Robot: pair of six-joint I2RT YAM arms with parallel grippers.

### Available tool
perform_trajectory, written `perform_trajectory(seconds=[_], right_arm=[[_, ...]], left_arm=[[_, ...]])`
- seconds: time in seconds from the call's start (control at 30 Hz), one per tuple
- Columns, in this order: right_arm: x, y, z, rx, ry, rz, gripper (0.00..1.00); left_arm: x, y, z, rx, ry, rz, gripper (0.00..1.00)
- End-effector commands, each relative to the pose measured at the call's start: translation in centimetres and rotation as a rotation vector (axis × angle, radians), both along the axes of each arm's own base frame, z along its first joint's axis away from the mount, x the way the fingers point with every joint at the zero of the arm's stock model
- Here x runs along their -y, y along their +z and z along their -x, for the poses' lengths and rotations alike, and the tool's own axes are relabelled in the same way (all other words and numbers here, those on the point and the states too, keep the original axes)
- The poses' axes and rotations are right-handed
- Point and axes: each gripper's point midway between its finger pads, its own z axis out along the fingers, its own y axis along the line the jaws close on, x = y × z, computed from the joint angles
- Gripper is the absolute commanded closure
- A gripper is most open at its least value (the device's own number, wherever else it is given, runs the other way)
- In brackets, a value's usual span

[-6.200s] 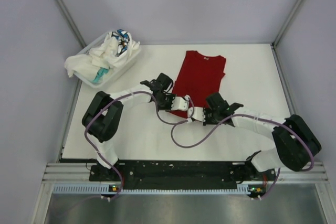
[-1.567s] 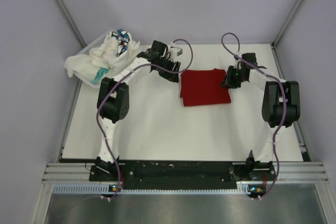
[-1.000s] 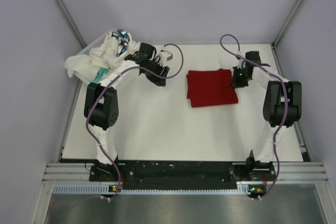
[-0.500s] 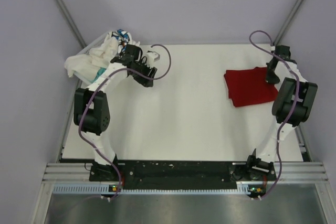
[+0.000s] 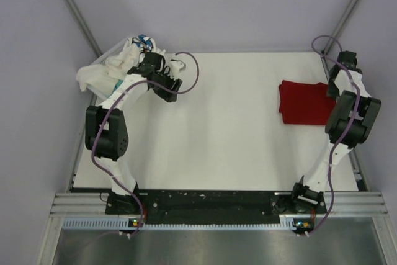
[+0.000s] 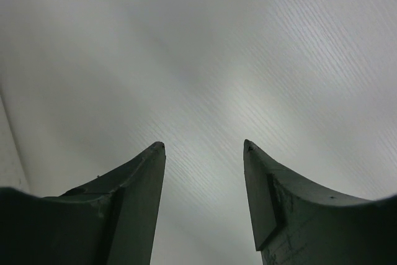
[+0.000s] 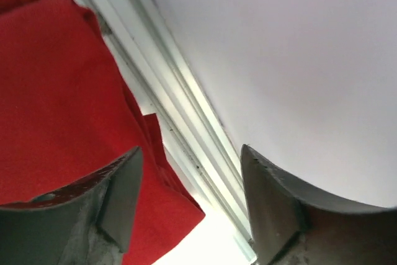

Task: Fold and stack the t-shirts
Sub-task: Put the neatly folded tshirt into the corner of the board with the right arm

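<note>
A folded red t-shirt (image 5: pixel 303 102) lies flat at the right edge of the table. My right gripper (image 5: pixel 335 88) stands open just above the shirt's right border, with nothing between its fingers. The right wrist view shows the red t-shirt (image 7: pixel 56 91) under the left finger, and my right gripper (image 7: pixel 191 150) spans the shirt's edge and the table rail. More t-shirts, a white crumpled pile (image 5: pixel 108 69), fill a basket at the far left. My left gripper (image 5: pixel 169 89) hangs open beside that pile. In its wrist view my left gripper (image 6: pixel 205 147) holds nothing over bare table.
The white basket (image 5: pixel 116 48) sits in the far left corner, with cloth spilling over its side. A metal rail (image 7: pixel 167 116) and the enclosure wall (image 7: pixel 298 60) run right next to the red shirt. The white table (image 5: pixel 223 122) lies between the arms.
The right gripper dragged the folded red shirt from the table's middle to the right edge, then opened and let it go. The left arm swung back towards the basket, now open.
</note>
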Motion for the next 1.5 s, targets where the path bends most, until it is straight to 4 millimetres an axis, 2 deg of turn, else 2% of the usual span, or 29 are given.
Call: perform_trajectory(seconds=[0.0, 0.03, 0.07, 0.1, 0.13, 0.2, 0.23, 0.27, 0.43, 0.5, 0.53, 0.57, 0.63, 0.67, 0.7, 0.73, 0.77, 0.83, 0.93, 1.0, 1.07, 1.23, 1.47], right_arm=[[1.0, 10.5, -0.9, 0.242, -0.057, 0.108, 0.29], [0.3, 11.6, -1.0, 0.276, -0.041, 0.099, 0.28], [-1.5, 14.0, -1.2, 0.356, -0.004, 0.069, 0.28], [-2.7, 15.2, -1.2, 0.403, 0.025, 0.040, 0.16], [-4.0, 16.1, -1.1, 0.444, 0.055, 0.017, 0.12], [-7.1, 16.5, -0.7, 0.488, 0.130, -0.043, 0.07], [-8.7, 16.4, -0.4, 0.497, 0.169, -0.073, 0.01], [-10.3, 17.0, 0.2, 0.535, 0.187, -0.104, 0.01], [-19.4, 15.0, 2.7, 0.594, 0.434, -0.260, 0.01], [-23.2, 13.2, 4.3, 0.618, 0.558, -0.361, 0.01], [-24.6, 13.0, 5.0, 0.665, 0.595, -0.417, 0.01], [-25.7, 12.3, 6.0, 0.697, 0.619, -0.467, 0.01], [-27.7, 11.1, 7.7, 0.766, 0.686, -0.531, 0.01], [-28.2, 10.3, 8.5, 0.796, 0.714, -0.533, 0.01], [-28.2, 10.4, 9.0, 0.851, 0.736, -0.511, 0.01], [-28.3, 9.2, 9.8, 0.871, 0.743, -0.500, 0.01], [-28.4, 9.2, 10.4, 0.916, 0.759, -0.483, 0.01], [-28.1, 8.1, 11.5, 0.973, 0.740, -0.466, 0.01], [-26.7, 6.2, 12.3, 1.002, 0.661, -0.415, 0.01], [-26.5, 4.2, 12.7, 0.989, 0.642, -0.415, 0.01], [-25.9, 3.3, 12.8, 1.005, 0.592, -0.406, 0.01], [-25.6, 3.4, 12.8, 1.004, 0.580, -0.393, 0.01], [-25.5, 3.5, 12.9, 1.011, 0.576, -0.391, 0.01]], left_arm=[[-0.8, 3.8, 0.2, 0.107, -0.005, -0.016, 0.42], [-0.9, 4.0, 0.2, 0.115, -0.002, -0.021, 0.42], [-1.3, 4.5, 0.4, 0.133, 0.006, -0.028, 0.42], [-1.4, 4.5, 0.7, 0.136, 0.010, -0.031, 0.42], [-1.6, 4.6, 1.0, 0.139, 0.015, -0.032, 0.42], [-1.8, 5.1, 1.7, 0.152, 0.022, -0.024, 0.41], [-1.9, 5.0, 2.2, 0.154, 0.023, -0.018, 0.41], [-2.0, 5.8, 2.7, 0.175, 0.024, -0.007, 0.41], [-2.9, 6.5, 5.5, 0.261, 0.055, 0.037, 0.37], [-3.0, 7.0, 6.4, 0.337, 0.060, 0.063, 0.34], [-3.1, 6.7, 7.0, 0.363, 0.071, 0.077, 0.33], [-3.3, 6.8, 7.6, 0.400, 0.091, 0.094, 0.25], [-4.1, 7.3, 8.2, 0.498, 0.190, 0.143, 0.25], [-4.9, 7.5, 8.3, 0.558, 0.273, 0.177, 0.24], [-5.7, 7.6, 8.2, 0.618, 0.346, 0.199, 0.23], [-6.5, 7.1, 8.3, 0.658, 0.395, 0.206, 0.20], [-7.1, 6.5, 8.2, 0.681, 0.447, 0.211, 0.14], [-8.1, 3.9, 8.3, 0.679, 0.504, 0.187, 0.10], [-7.9, 0.9, 9.0, 0.665, 0.464, 0.170, 0.09], [-7.9, 0.5, 9.1, 0.685, 0.463, 0.177, 0.09], [-6.9, 0.1, 9.7, 0.690, 0.413, 0.221, 0.08], [-6.2, 0.2, 10.6, 0.719, 0.360, 0.253, 0.08], [-7.5, 0.3, 10.2, 0.737, 0.442, 0.235, 0.07]])
